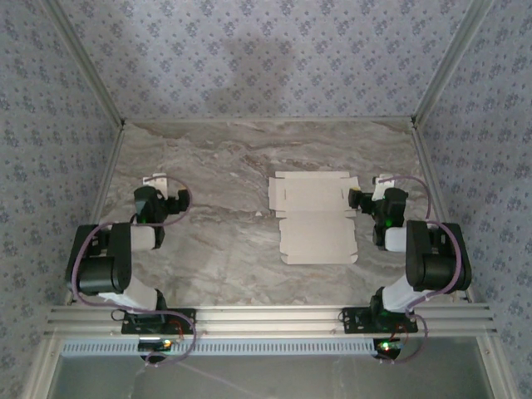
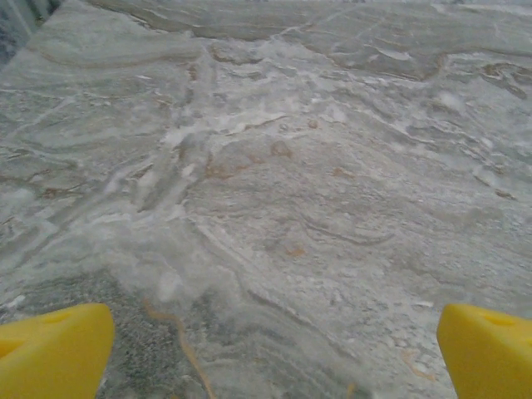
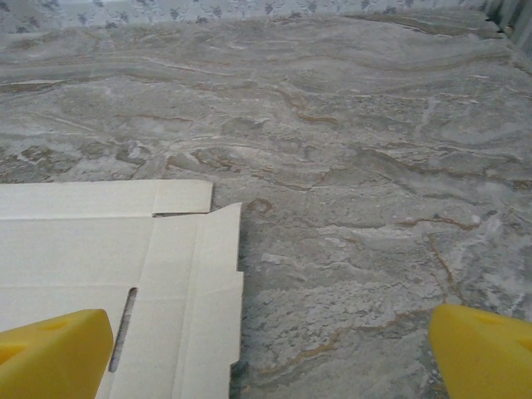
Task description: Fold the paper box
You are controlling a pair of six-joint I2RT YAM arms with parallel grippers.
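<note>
The paper box (image 1: 314, 218) lies unfolded and flat on the marble table, pale beige side up, right of centre. In the right wrist view its right-hand flaps (image 3: 125, 249) and a slot reach under my left yellow fingertip (image 3: 54, 353). My right gripper (image 1: 376, 188) hovers at the box's right edge, open, with nothing between its fingers (image 3: 270, 353). Far to the left, away from the box, my left gripper (image 1: 156, 184) is open too. In its own view it (image 2: 274, 353) has bare marble between the yellow fingertips (image 2: 490, 349).
The marble table (image 1: 216, 158) is closed in by patterned walls (image 1: 266, 58) at the back and on both sides. An aluminium rail (image 1: 266, 316) runs along the near edge by the arm bases. Bare table lies between my left gripper and the box, and behind the box.
</note>
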